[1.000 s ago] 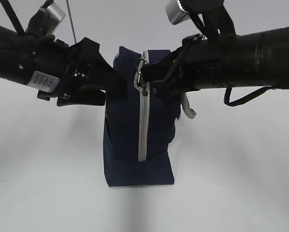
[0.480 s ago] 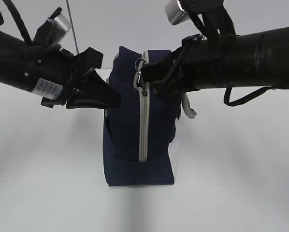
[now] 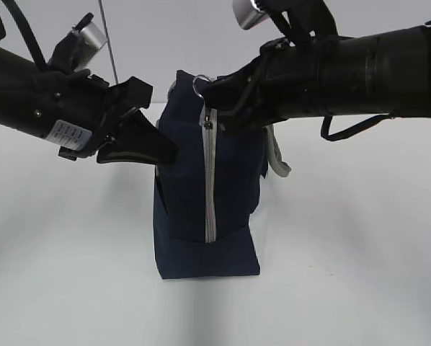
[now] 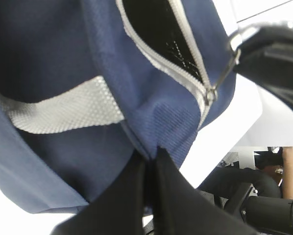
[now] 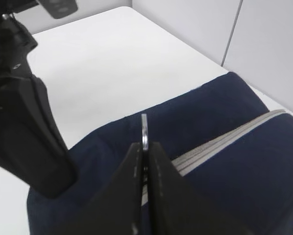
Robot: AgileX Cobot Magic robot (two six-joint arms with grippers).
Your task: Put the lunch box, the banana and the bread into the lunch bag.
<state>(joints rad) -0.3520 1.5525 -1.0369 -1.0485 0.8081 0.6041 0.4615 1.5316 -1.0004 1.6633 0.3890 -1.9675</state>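
Observation:
The navy lunch bag [image 3: 201,216] stands upright on the white table, its grey zipper strip [image 3: 210,187] facing the camera. My left gripper [image 3: 165,151] is shut on a fold of the bag's fabric [image 4: 156,132] at its upper left side. My right gripper [image 3: 210,97] is shut on the metal ring pull [image 3: 200,83] at the bag's top; the ring [image 5: 144,131] sticks up between its fingers. In the left wrist view the zipper is open along the top and shows a dark inside [image 4: 156,29]. The lunch box, banana and bread are out of view.
A grey strap handle [image 3: 277,158] hangs off the bag's right side, another [image 4: 58,110] crosses its left side. White table [image 3: 360,259] lies all round the bag; a pale wall [image 5: 264,44] stands behind.
My right gripper has moved slightly up and left with the ring pull. My left gripper shifted slightly down and has closed on the fabric.

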